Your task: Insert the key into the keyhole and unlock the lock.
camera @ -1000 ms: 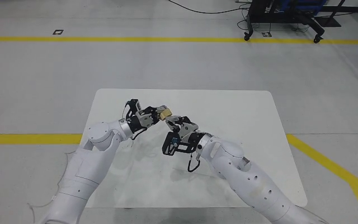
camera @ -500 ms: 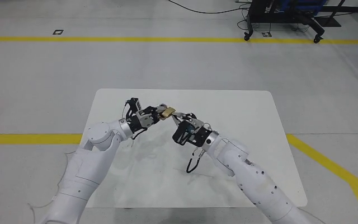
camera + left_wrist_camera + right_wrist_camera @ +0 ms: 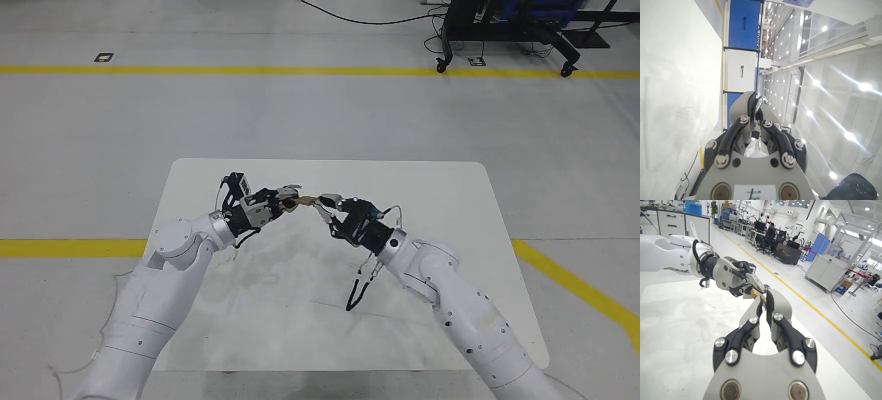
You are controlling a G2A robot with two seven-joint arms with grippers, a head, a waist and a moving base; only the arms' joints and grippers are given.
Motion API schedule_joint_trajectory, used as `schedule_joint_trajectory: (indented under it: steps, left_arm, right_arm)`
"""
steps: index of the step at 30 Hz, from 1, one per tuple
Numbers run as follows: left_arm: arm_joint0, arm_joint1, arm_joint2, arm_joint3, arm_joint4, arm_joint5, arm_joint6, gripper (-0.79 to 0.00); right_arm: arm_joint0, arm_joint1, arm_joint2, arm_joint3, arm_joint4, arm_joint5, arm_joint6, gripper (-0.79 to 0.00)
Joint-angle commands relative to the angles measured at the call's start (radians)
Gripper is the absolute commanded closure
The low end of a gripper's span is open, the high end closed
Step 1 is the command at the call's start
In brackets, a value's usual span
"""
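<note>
Now, step in hand: turning the key, as I judge it. Key and lock meet in the air above the table, and the right claw has begun to turn.
Left claw (image 3: pixel 288 199): mine, closed on the lock and holding it clear of the table, pointed toward my other arm.
Lock (image 3: pixel 754 293): small brass body, pinched between the left claw's fingers; its bare end faces the key.
Shackle (image 3: pixel 761 101): silver loop, poking out past the left fingertips in the left wrist view; open or latched, I cannot tell.
Right claw (image 3: pixel 763 299): mine, drawn nearly together with only a thin gap, gripping the key by its head.
Key (image 3: pixel 763 303): silver, blade in the brass body, as I judge it.
Keyhole: hidden behind key and fingers; how deep the blade sits, I cannot tell.
Table (image 3: pixel 430 190): white, beneath both claws, neither claw resting on it.
Progress: middle to late, by my reckoning; lock not yet shown unlocked.
Next move calls for: further twist of the right wrist while the left claw keeps a firm grip against the torque.
</note>
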Motion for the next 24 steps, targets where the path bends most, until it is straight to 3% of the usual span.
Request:
schedule_joint_trajectory:
  steps: [1,6,9,15,24]
  left_arm:
    - [0.000,0.000,-0.003,0.000,-0.004,-0.003,-0.002,0.000]
    - [0.003,0.000,-0.004,-0.004,-0.001,-0.005,-0.006,0.000]
    - [0.005,0.000,0.006,-0.008,0.021,0.002,-0.021,0.000]
    - [-0.013,0.000,0.107,-0.026,0.200,0.065,-0.111,0.000]
    - [-0.036,-0.019,0.250,-0.022,0.344,0.188,-0.106,0.000]
  right_arm:
    - [0.002,0.002,0.012,0.008,0.038,-0.043,-0.017,-0.785]
    - [-0.027,0.017,0.095,0.017,0.130,-0.143,-0.088,-0.785]
    - [-0.071,0.030,0.183,0.008,0.160,-0.143,-0.134,-0.785]
    - [-0.172,0.054,0.346,-0.028,0.213,-0.170,-0.193,-0.785]
    - [-0.172,0.054,0.346,-0.028,0.213,-0.170,-0.193,-0.785]
